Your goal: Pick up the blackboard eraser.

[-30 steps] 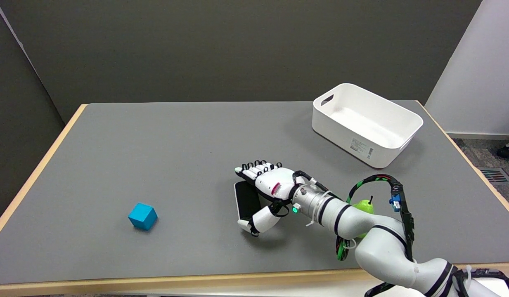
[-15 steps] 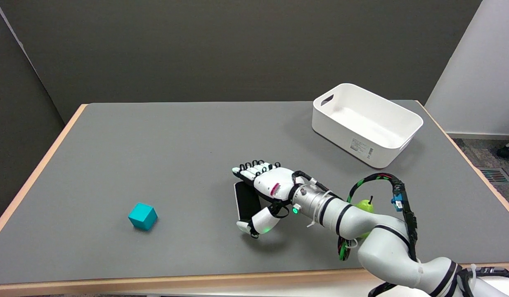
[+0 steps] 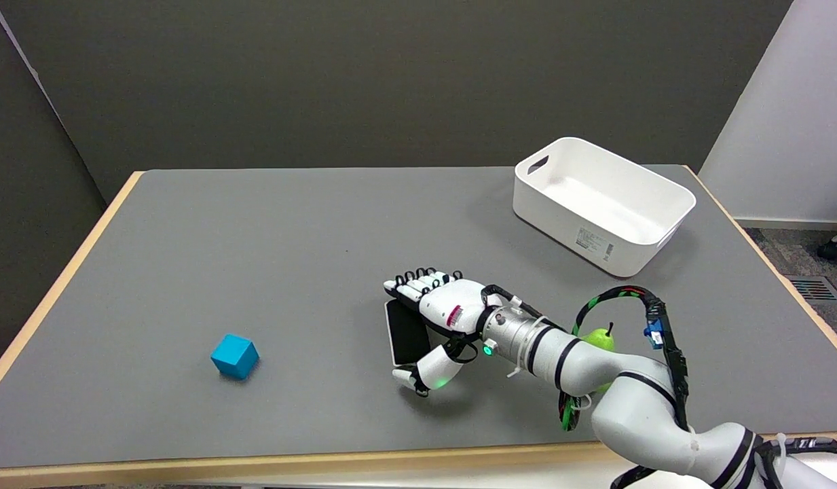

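The blackboard eraser (image 3: 404, 331) is a flat black block with a pale edge, lying on the grey table (image 3: 255, 231) near the middle front. My right hand (image 3: 440, 319) reaches in from the lower right and lies over the eraser's right side. Its fingers (image 3: 418, 280) reach over the eraser's far end, and the thumb (image 3: 421, 375) is at the near end, so the open hand spans the eraser lengthwise. The eraser still rests flat on the table. Its right edge is hidden under the palm.
A white bin (image 3: 601, 204) stands at the back right. A green pear (image 3: 598, 338) sits behind my forearm, partly hidden by it and its cable loop. A blue cube (image 3: 235, 356) lies at the front left. The table's wooden edge (image 3: 255, 465) runs along the front.
The hand has shifted only slightly and its fingers and thumb are still open around the eraser's ends. The eraser itself has not moved.
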